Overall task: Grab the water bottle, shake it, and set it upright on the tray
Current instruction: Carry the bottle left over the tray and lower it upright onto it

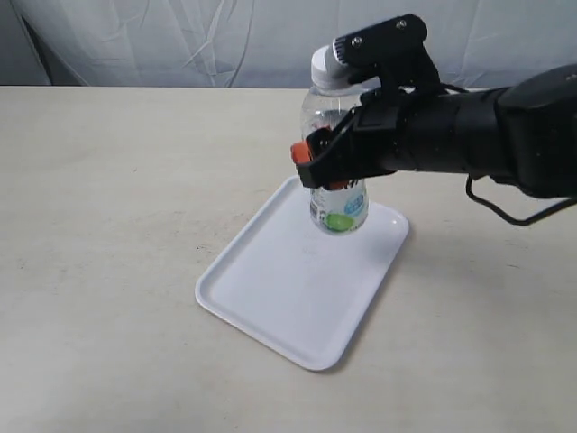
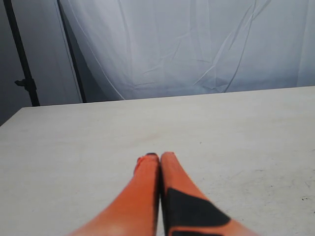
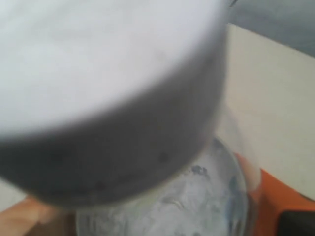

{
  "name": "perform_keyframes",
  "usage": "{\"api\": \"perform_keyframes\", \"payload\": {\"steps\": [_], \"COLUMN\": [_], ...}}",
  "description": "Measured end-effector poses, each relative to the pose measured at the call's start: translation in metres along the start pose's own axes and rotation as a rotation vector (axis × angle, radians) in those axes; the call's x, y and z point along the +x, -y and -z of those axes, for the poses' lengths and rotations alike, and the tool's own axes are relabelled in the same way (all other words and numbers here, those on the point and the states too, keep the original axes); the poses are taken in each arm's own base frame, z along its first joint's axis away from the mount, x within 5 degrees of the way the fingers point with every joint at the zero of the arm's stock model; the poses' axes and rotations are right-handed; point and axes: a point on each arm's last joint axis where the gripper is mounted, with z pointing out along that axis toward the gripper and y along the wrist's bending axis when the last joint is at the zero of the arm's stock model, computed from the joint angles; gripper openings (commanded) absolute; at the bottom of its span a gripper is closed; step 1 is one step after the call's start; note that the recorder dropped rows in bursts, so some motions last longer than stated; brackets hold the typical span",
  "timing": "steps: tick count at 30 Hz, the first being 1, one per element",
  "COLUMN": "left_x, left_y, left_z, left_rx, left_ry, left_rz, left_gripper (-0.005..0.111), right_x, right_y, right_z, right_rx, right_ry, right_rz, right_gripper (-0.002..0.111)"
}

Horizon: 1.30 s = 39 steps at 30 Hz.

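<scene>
Exterior view: clear water bottle, white cap, green-white label, upright.

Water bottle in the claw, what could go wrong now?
The clear plastic water bottle with a white cap is held close to the far edge of the flat white rectangular plastic tray. If it is set down there, it might land on the raised rim and tip over. The right claw grips it around the middle, so the smooth bottle could also slip if it is shaken hard.

White tray; clear water bottle; orange-fingered left pincer.
</scene>
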Motion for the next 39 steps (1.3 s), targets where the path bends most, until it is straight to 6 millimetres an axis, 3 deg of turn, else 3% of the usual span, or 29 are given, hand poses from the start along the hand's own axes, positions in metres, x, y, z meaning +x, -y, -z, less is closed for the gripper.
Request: {"api": "perform_keyframes", "payload": {"steps": [5, 11, 16, 31, 34, 39], "left_x": [0.000, 0.000, 0.000, 0.000, 0.000, 0.000], "left_y": [0.000, 0.000, 0.000, 0.000, 0.000, 0.000], "left_z": [0.000, 0.000, 0.000, 0.000, 0.000, 0.000], "left_rx": [0.000, 0.000, 0.000, 0.000, 0.000, 0.000], "left_ry": [0.000, 0.000, 0.000, 0.000, 0.000, 0.000], "left_rz": [0.000, 0.000, 0.000, 0.000, 0.000, 0.000], "left_gripper": [0.002, 0.002, 0.002, 0.002, 0.002, 0.002], "right_x": [-0.015, 0.013, 0.027, 0.029, 0.029, 0.029], "right_y": [-0.001, -0.006, -0.012, -0.018, -0.021, -0.021], "right_z": [-0.011, -0.047, -0.064, -0.068, -0.068, -0.068], "right_rx": [-0.037, -0.123, -0.203, -0.286, -0.310, -0.313], "right_ry": [0.026, -0.085, -0.107, -0.079, -0.074, -0.074], "right_rz": [-0.007, -0.050, -0.038, 0.061, 0.058, 0.055], "right_gripper": [-0.001, -0.001, -0.001, 0.001, 0.016, 0.067]}}
